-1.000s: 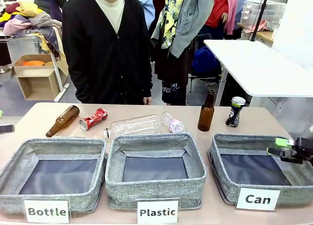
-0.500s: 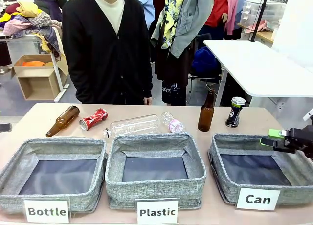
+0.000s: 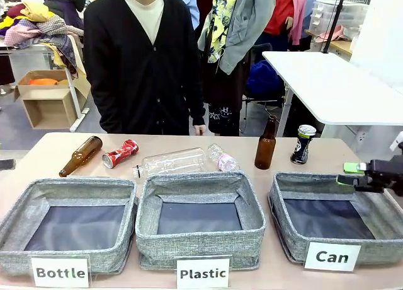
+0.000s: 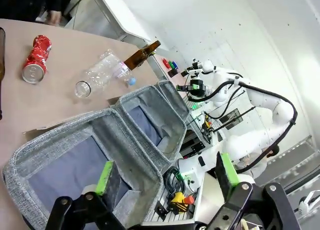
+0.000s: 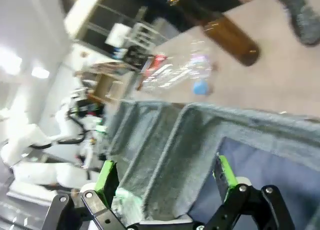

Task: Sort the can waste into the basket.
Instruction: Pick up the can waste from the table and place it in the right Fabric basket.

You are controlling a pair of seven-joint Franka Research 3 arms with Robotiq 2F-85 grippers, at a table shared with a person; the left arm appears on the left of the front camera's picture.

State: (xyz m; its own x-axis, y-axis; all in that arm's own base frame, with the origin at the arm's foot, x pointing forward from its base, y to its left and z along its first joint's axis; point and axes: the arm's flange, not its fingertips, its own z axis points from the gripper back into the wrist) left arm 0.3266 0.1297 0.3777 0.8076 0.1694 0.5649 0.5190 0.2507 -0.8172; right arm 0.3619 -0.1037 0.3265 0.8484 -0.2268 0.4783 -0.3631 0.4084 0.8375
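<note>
Where the black can stands behind it, the basket reads "Can".

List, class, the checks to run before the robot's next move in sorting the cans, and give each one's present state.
1. Right gripper open and empty: ok.
2. Left gripper open and empty: ok.
3. Can basket has room: ok.
4. Black can upright and reachable: ok, though the brown bottle stands close beside it.
5. Red can in the basket: not ok, it lies on the table.
</note>
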